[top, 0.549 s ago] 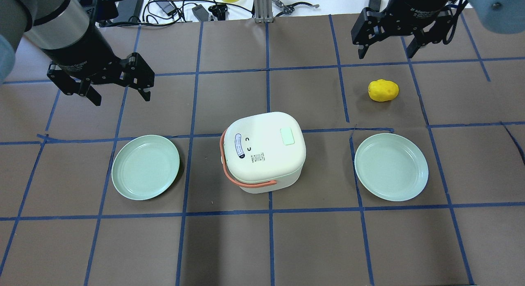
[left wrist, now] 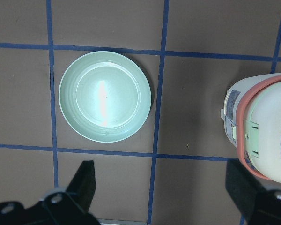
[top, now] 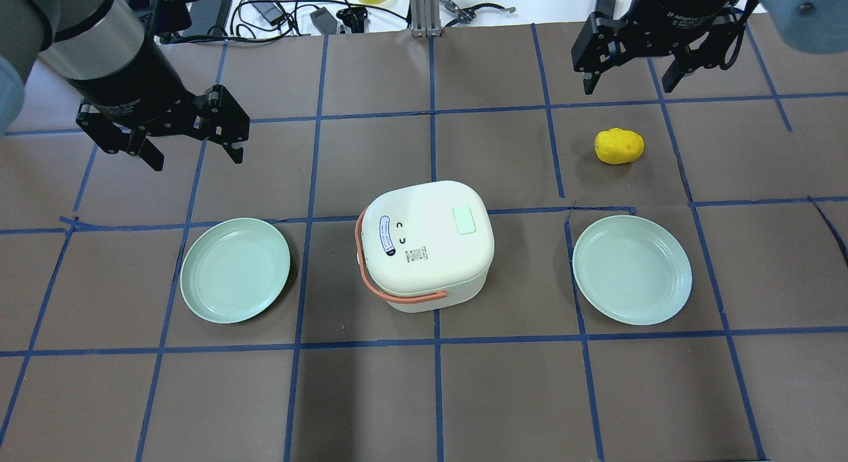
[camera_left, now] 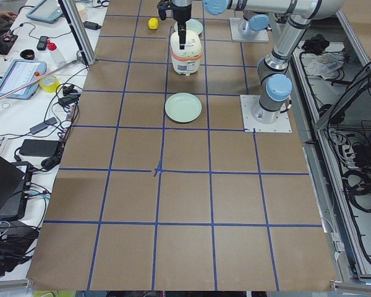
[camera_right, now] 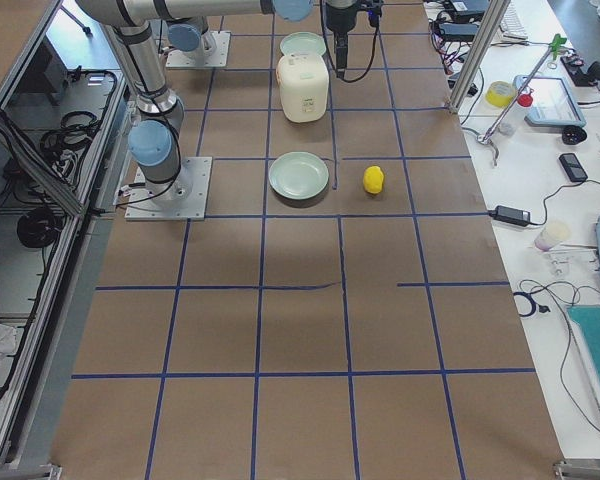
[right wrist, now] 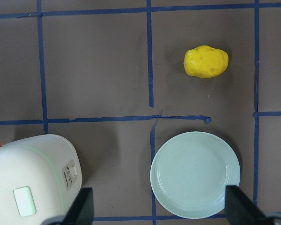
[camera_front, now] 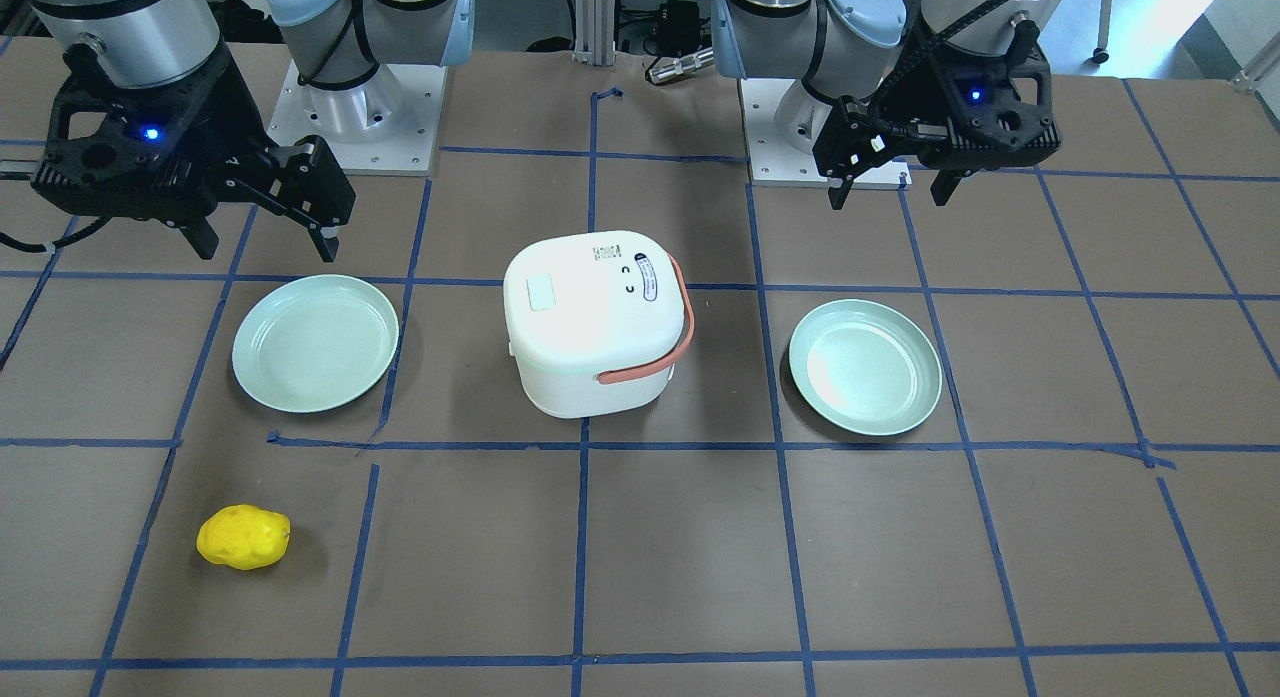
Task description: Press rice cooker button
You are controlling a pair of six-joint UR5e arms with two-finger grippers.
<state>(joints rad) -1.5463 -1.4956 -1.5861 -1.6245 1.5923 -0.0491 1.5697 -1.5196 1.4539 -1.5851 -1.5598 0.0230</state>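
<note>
Overhead exterior: left gripper (top: 196, 158) and right gripper (top: 626, 88) (both spread wide) well clear of rice cooker (top: 427, 243)

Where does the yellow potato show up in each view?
Front-facing: potato lower left.
Overhead: potato upper right, beyond the rice cooker.
Exterior left: potato at top, left of the rice cooker.
Exterior right: potato upper middle, below-right of the rice cooker.
Left wrist: not in view.
Right wrist: potato upper right.
Shared landmark: the white rice cooker, in all six views.
</note>
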